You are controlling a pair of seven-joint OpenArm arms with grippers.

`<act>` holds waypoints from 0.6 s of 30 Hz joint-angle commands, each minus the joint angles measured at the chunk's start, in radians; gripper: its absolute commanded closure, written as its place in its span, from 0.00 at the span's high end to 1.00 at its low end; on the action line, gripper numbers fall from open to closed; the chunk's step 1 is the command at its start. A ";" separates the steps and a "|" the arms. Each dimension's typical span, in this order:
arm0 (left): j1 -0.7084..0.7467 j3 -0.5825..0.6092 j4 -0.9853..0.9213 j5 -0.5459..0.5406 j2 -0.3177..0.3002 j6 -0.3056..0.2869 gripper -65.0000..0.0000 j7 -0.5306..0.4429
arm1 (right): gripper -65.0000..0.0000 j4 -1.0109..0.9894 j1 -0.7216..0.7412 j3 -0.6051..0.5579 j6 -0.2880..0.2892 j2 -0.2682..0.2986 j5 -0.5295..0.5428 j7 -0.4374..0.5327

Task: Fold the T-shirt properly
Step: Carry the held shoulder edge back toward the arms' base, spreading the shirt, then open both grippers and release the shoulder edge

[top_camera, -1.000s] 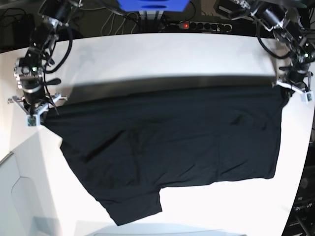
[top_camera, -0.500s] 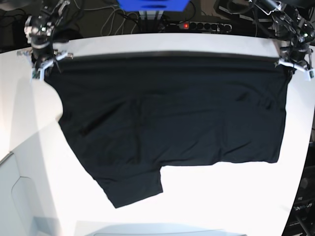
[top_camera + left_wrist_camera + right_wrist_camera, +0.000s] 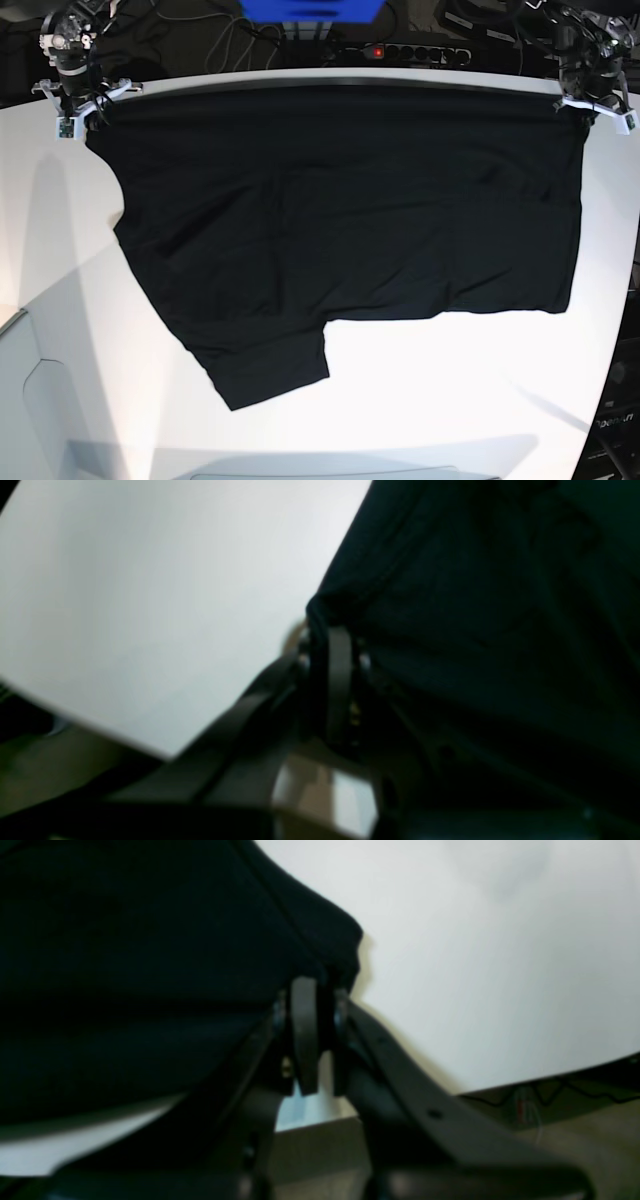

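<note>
The black T-shirt [image 3: 340, 210] hangs stretched between my two grippers over the white table [image 3: 420, 400], its plain side facing the base camera. One sleeve [image 3: 270, 375] droops at the lower left. My left gripper [image 3: 585, 108] is shut on the shirt's top corner at the far right; the left wrist view shows its fingers [image 3: 337, 680] pinching the cloth [image 3: 475, 605]. My right gripper [image 3: 78, 108] is shut on the top corner at the far left; the right wrist view shows its fingers [image 3: 305, 1035] clamping the cloth [image 3: 150, 965]. No print or tag shows.
A power strip [image 3: 415, 52] and cables lie behind the table's far edge, next to a blue object [image 3: 310, 10]. The table's curved right edge [image 3: 610, 330] runs close to the shirt's side. A pale tray-like shape [image 3: 40, 400] lies at the lower left.
Both grippers have carried the shirt's top edge away from the base camera toward the table's far edge. The cloth now spans wider and flatter, and the sleeve has shifted with it.
</note>
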 commanded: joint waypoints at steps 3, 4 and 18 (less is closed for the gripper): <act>0.022 -0.007 0.071 -0.021 0.004 0.009 0.00 -0.034 | 0.00 0.007 -0.008 0.006 0.003 0.013 -0.025 -0.019; 0.022 -0.007 0.079 -0.021 0.010 0.009 0.00 -0.034 | 0.00 0.007 -0.008 0.006 0.003 0.010 -0.025 -0.019; 0.023 -0.010 0.088 -0.013 0.019 0.009 0.02 -0.034 | 0.00 0.013 -0.011 0.006 0.003 -0.001 -0.025 -0.019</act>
